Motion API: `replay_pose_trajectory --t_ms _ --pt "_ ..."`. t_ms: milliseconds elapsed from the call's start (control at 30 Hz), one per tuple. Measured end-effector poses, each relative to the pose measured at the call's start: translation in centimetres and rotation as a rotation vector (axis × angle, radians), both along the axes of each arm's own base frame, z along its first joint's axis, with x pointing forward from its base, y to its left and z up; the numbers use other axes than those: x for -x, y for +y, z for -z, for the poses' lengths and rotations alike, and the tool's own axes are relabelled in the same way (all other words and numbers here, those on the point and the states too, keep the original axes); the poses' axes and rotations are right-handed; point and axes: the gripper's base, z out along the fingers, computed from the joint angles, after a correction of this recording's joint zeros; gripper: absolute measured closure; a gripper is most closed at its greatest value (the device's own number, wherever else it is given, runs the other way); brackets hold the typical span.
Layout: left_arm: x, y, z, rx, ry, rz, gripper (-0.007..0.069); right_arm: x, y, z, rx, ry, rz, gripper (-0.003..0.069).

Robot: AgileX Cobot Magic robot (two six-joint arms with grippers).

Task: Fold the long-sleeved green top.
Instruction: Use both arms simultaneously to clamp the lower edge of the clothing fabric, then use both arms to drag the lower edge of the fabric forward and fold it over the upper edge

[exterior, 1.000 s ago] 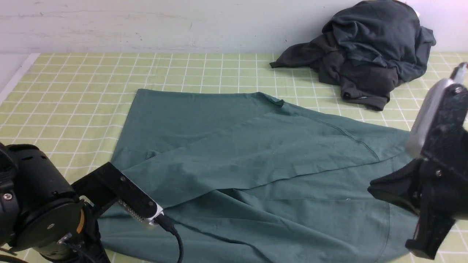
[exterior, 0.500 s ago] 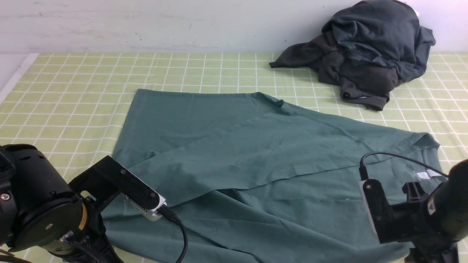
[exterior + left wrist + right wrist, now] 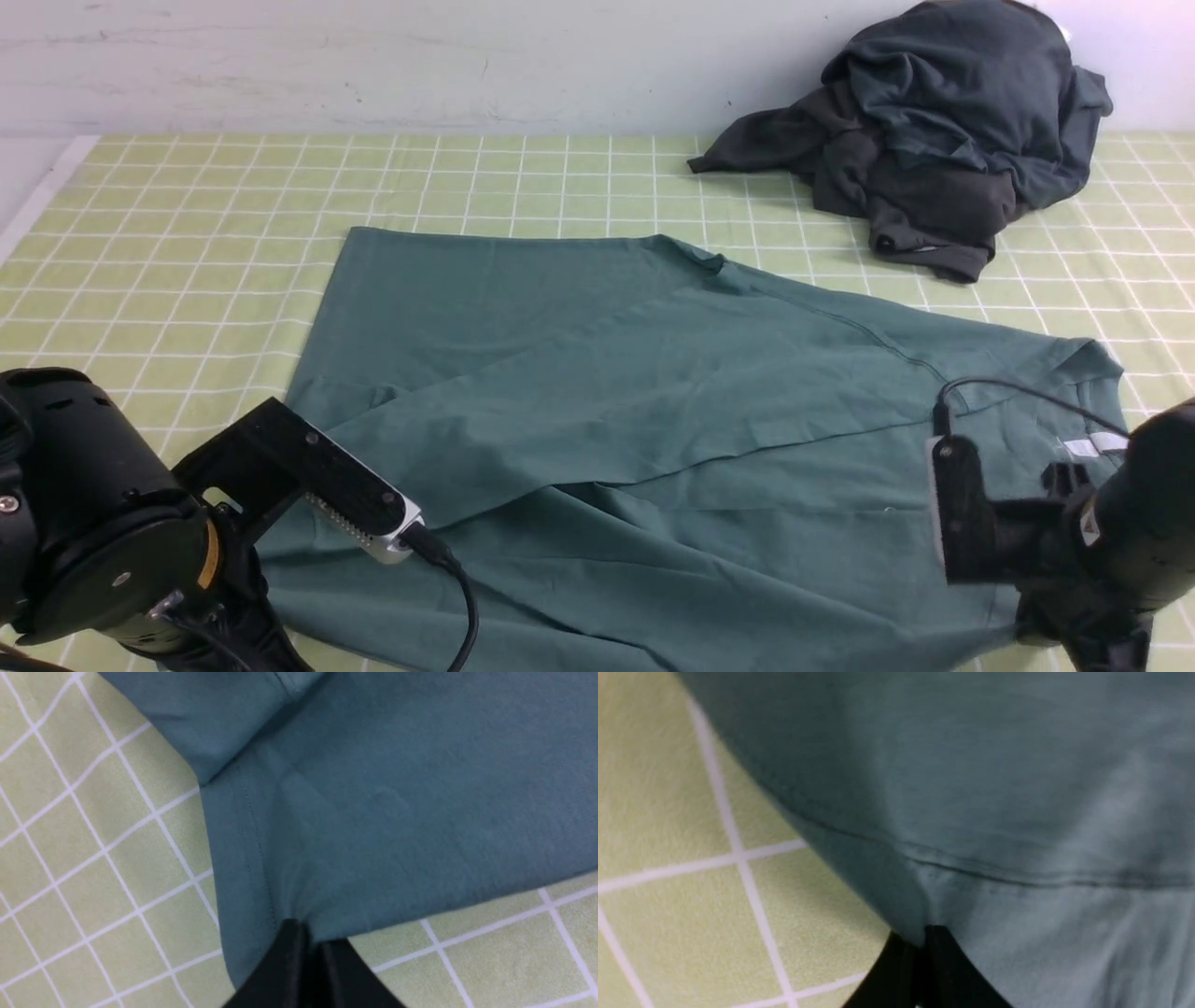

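Note:
The green long-sleeved top (image 3: 653, 411) lies spread on the checked cloth, one sleeve folded slantwise across its body. Its white neck label (image 3: 1092, 446) shows at the right. In the left wrist view my left gripper (image 3: 308, 935) is shut on the top (image 3: 373, 812) at a hemmed corner, and the cloth puckers at the tips. In the right wrist view my right gripper (image 3: 920, 938) is shut on the top (image 3: 994, 788) at its edge, just below a seam. In the front view the left arm (image 3: 103, 532) and the right arm (image 3: 1102, 532) hide both sets of fingertips.
A dark charcoal heap of clothes (image 3: 934, 131) sits at the back right against the pale wall (image 3: 373, 56). The yellow-green checked tablecloth (image 3: 187, 215) lies bare at the left and behind the top. The table's left edge (image 3: 37, 196) runs at the far left.
The right arm has come down from a raised pose at the right to the top's near right edge, and its jaws have closed on the cloth. The left arm has barely moved.

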Motion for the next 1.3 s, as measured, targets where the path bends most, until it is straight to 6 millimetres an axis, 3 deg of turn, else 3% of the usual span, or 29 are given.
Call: replay_pose_trajectory --t_ms 167,333,467,500,567,600,633,767,800,833,867,1000,1033,1100,1300 --pt "-0.1 -0.1 -1.3 0.023 -0.021 -0.024 0.0624 0.6 -0.4 -1.7 -0.024 -0.019 0.197 0.0662" --pt "-1.4 -0.6 -3.8 0.075 -0.080 -0.050 0.0617 -0.5 -0.4 -4.2 -0.015 -0.039 0.313 0.0662" --pt "-5.6 -0.5 -6.3 0.096 -0.130 -0.112 0.0614 -4.3 -0.2 -8.7 -0.101 -0.189 0.393 0.0662" --pt "-7.0 -0.3 -6.6 0.091 -0.130 -0.133 0.0614 -5.4 -0.3 -9.5 -0.122 -0.224 0.409 0.0662" --pt "-8.1 -0.1 -6.7 0.089 -0.133 -0.145 0.0614 -6.6 -0.4 -10.1 -0.143 -0.254 0.424 0.0662" --pt "-10.8 0.3 -6.9 0.084 -0.143 -0.171 0.0610 -9.0 -0.5 -10.9 -0.176 -0.299 0.448 0.0662" --pt "-12.0 0.5 -7.3 0.087 -0.160 -0.182 0.0608 -10.0 -0.6 -11.0 -0.188 -0.314 0.457 0.0662" --pt "-17.7 1.0 -6.8 0.108 -0.219 -0.218 0.0607 -14.6 -0.2 -10.7 -0.216 -0.350 0.473 0.0662" --pt "-18.3 1.0 -6.7 0.110 -0.226 -0.222 0.0607 -15.1 -0.2 -10.6 -0.217 -0.353 0.473 0.0662" --pt "-20.6 1.3 -6.3 0.117 -0.249 -0.236 0.0607 -16.8 0.0 -9.7 -0.218 -0.350 0.479 0.0662" --pt "-21.7 1.4 -6.0 0.119 -0.257 -0.243 0.0607 -17.6 0.1 -9.7 -0.224 -0.360 0.480 0.0662" --pt "-26.4 1.7 -3.8 0.113 -0.286 -0.259 0.0607 -21.4 0.8 -7.4 -0.242 -0.354 0.518 0.0662" --pt "-26.6 1.8 -3.7 0.109 -0.288 -0.260 0.0607 -21.5 0.8 -7.2 -0.243 -0.353 0.520 0.0662" --pt "-29.5 2.0 -1.8 0.094 -0.317 -0.270 0.0607 -23.3 1.0 -5.7 -0.254 -0.349 0.555 0.0662" --pt "-32.1 2.6 0.4 0.077 -0.296 -0.318 0.0607 -25.6 0.6 -3.1 -0.277 -0.322 0.660 0.0662"
